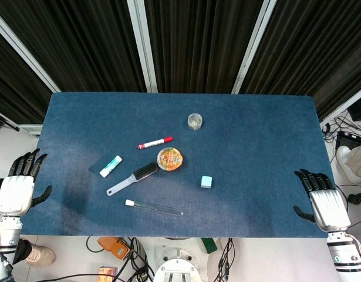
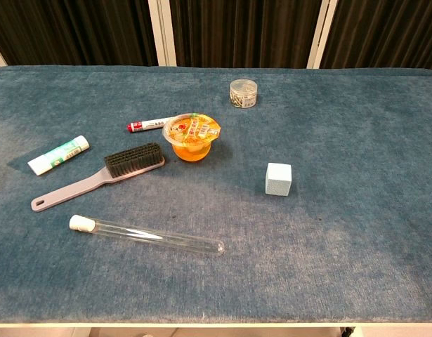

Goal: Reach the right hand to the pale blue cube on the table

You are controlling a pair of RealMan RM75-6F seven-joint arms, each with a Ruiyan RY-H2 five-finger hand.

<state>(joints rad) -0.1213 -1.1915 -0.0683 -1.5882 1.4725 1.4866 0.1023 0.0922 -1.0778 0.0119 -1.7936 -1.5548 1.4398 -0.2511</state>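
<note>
Pale blue cube point(image 2: 278, 179) resting upright on the blue felt-like table cover point(image 1: 268, 135), right of centre and toward the near edge, touching nothing. Nearest neighbour: an orange jelly cup point(image 2: 192, 136) with printed foil lid, to its left and farther back. Beside the cup, a red marker point(image 2: 151, 125); beyond, a small clear round jar point(image 2: 243, 93). Farther left, a grey-handled brush point(image 2: 103, 177) with dark bristles, a white-and-green tube point(image 2: 58, 154), and, along the near edge, a glass test tube point(image 2: 149, 236) with white cap, lying flat. Right hand point(image 1: 324, 201) at the table's near right corner, well apart from the cube, fingers extended and slightly spread, holding nothing. Left hand point(image 1: 19, 187) off the left edge, fingers likewise spread, empty. Background: dark pleated curtains divided by pale frame bars; cables on the pale floor.
</note>
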